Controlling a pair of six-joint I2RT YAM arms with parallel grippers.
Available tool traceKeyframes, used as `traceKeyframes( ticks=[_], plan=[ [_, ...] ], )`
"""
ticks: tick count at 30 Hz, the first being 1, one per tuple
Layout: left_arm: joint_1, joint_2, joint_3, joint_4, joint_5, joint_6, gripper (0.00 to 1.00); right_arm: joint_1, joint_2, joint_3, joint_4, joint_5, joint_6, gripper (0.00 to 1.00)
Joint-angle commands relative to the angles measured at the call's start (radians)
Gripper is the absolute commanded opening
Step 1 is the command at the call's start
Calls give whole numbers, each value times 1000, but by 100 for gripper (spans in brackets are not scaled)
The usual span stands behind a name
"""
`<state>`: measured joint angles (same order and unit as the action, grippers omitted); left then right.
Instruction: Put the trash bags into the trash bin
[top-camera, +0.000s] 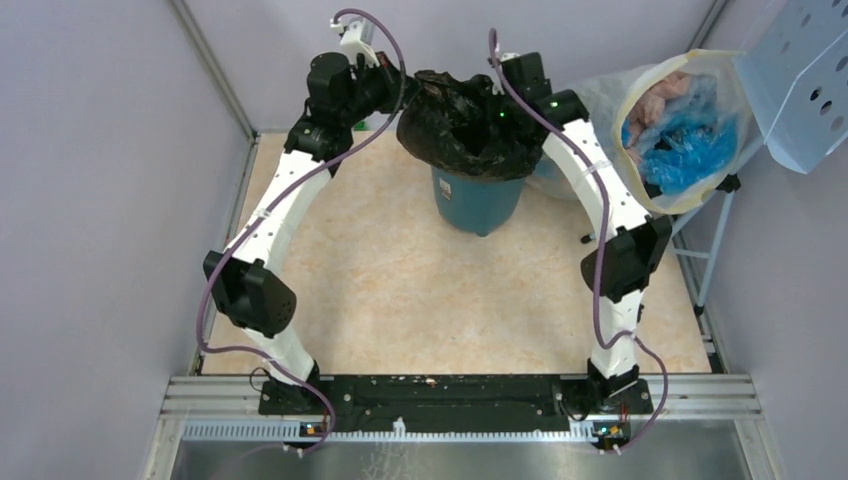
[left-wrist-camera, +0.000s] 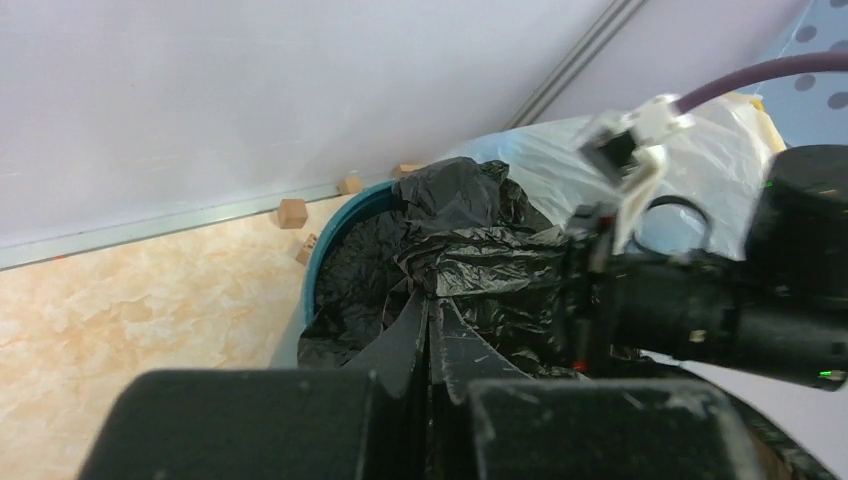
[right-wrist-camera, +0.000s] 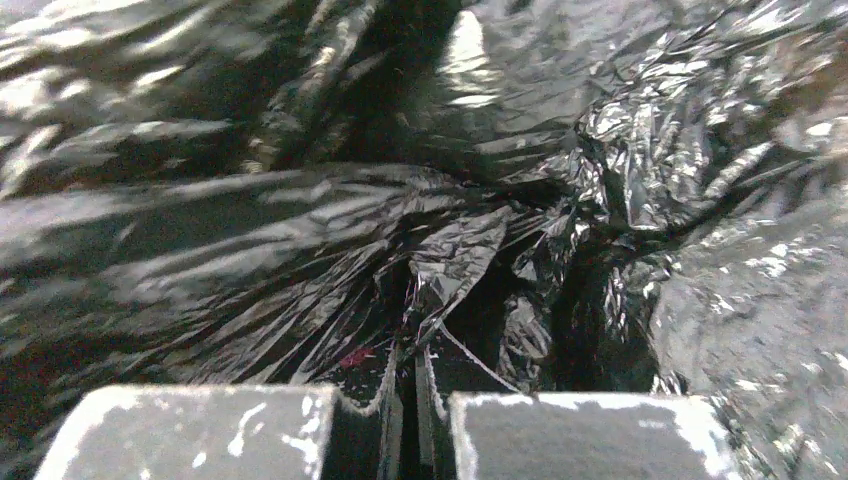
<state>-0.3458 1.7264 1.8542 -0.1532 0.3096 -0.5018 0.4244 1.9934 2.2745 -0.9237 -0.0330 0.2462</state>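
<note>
The teal trash bin (top-camera: 478, 203) stands at the back middle of the table. The glossy black trash bag (top-camera: 463, 122) is draped over its mouth and hangs down around the rim. My left gripper (top-camera: 393, 86) is at the bag's left edge. In the left wrist view it (left-wrist-camera: 430, 298) is shut on a fold of the black bag (left-wrist-camera: 470, 255) above the bin's teal rim (left-wrist-camera: 335, 222). My right gripper (top-camera: 503, 97) is at the bag's right edge. In the right wrist view it (right-wrist-camera: 412, 345) is shut on crinkled black bag plastic (right-wrist-camera: 455, 255), which fills that view.
A large translucent whitish sack (top-camera: 680, 130) with blue and pink contents hangs on a frame right of the bin. A blue perforated panel (top-camera: 800, 80) is at the far right. Small wooden blocks (left-wrist-camera: 292, 212) lie by the back wall. Walls close in behind and to the left.
</note>
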Motion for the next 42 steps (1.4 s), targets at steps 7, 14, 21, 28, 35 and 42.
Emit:
traceKeyframes(
  ticks=[7, 14, 21, 28, 35, 42],
  plan=[
    [-39, 142, 14, 65, 124, 8, 0, 6, 95, -178, 70, 166, -17, 0],
    [-44, 206, 93, -2, 129, 51, 0, 6, 63, -8, -20, 117, -39, 0],
    [-43, 195, 171, -19, 114, 50, 0, -23, -107, 16, -36, 92, -38, 0],
    [-31, 114, 197, -37, 75, 32, 0, -180, -212, -12, -43, -14, -17, 0],
    [7, 70, 185, -43, 1, 9, 0, -250, -148, 76, -90, 12, -24, 0],
    [47, 102, 181, -23, 9, 2, 0, -257, -46, 226, -127, 105, -47, 35]
  ],
)
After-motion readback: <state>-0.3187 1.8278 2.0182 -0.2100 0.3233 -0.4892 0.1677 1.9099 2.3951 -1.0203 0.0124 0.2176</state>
